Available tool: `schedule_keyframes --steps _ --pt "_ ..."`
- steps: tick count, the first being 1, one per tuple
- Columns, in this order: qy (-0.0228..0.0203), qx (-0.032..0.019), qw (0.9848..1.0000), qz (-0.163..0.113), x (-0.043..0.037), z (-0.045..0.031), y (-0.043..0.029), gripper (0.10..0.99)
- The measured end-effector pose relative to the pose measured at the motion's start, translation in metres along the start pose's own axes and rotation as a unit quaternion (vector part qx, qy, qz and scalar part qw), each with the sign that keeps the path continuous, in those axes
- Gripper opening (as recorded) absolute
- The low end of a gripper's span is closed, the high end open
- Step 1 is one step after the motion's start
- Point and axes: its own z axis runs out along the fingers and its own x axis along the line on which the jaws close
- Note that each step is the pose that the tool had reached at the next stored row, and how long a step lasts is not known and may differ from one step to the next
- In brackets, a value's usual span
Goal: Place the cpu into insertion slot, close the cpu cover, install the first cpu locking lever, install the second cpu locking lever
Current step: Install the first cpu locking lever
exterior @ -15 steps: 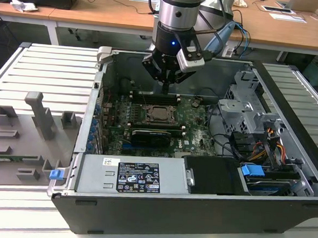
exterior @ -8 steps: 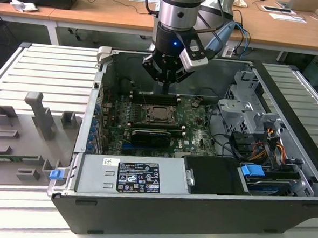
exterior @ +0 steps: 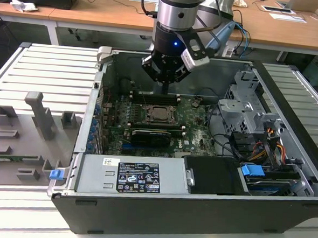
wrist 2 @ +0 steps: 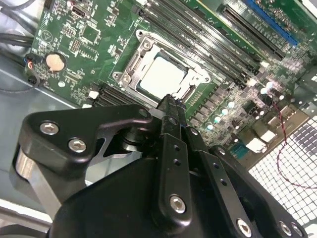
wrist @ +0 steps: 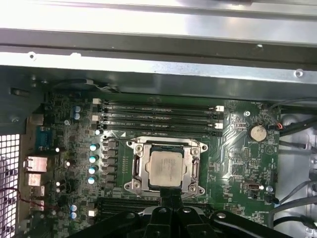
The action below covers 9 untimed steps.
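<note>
Nearest the lens, the black tool (wrist 2: 171,102) is seen with its fingers pressed together into one narrow tip. Just beyond that tip, close to it but apart, the cpu (wrist 2: 162,77) is found: a small flat square chip with a pale silvery-grey top that catches the light. It is seated flat in the insertion slot (wrist: 167,148), whose dark rim is glimpsed along the chip's edge. The cpu cover (wrist: 135,168), a thin silvery frame, is laid down around the chip, which is left exposed through its square window. Green circuit board (wrist: 233,148) is spread around the socket on all sides of the tool.
</note>
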Motion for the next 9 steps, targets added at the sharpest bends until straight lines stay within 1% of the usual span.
schedule_keyframes --steps 2,3,9 --pt "-0.0010 -0.0005 1.0000 0.000 0.0027 0.0001 0.0001 0.106" --pt "-0.0021 -0.0011 1.0000 -0.001 0.0053 0.0001 0.0002 0.106" --pt "-0.0053 -0.0021 1.0000 -0.001 0.0131 0.0002 0.0007 0.106"
